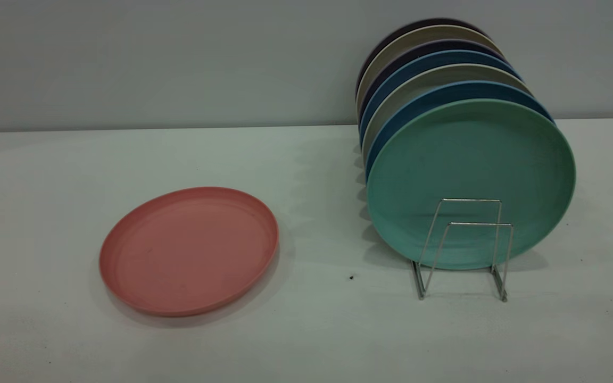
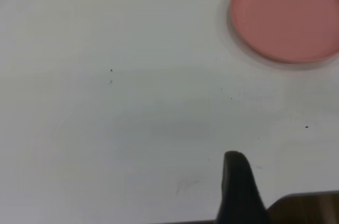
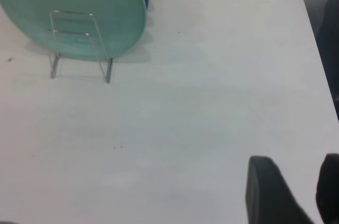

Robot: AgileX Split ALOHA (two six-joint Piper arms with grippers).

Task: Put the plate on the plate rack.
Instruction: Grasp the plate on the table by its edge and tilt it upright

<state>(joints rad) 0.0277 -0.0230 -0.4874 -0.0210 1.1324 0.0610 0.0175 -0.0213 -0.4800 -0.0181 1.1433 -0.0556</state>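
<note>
The salmon-pink plate [image 1: 189, 250] lies flat on the white table at the left; it also shows in the left wrist view [image 2: 288, 15]. The silver wire plate rack [image 1: 463, 250] stands at the right and also shows in the right wrist view [image 3: 79, 44]; its two front loops hold nothing. Neither arm shows in the exterior view. Only a dark part of my left gripper [image 2: 237, 187] shows, well away from the plate. My right gripper [image 3: 296, 181] is open and empty above bare table, well away from the rack.
Several plates stand upright in the rack, a teal-green one [image 1: 471, 175] in front, with blue and beige ones behind it. A grey wall [image 1: 179, 58] runs behind the table. The table's edge [image 3: 318, 75] shows in the right wrist view.
</note>
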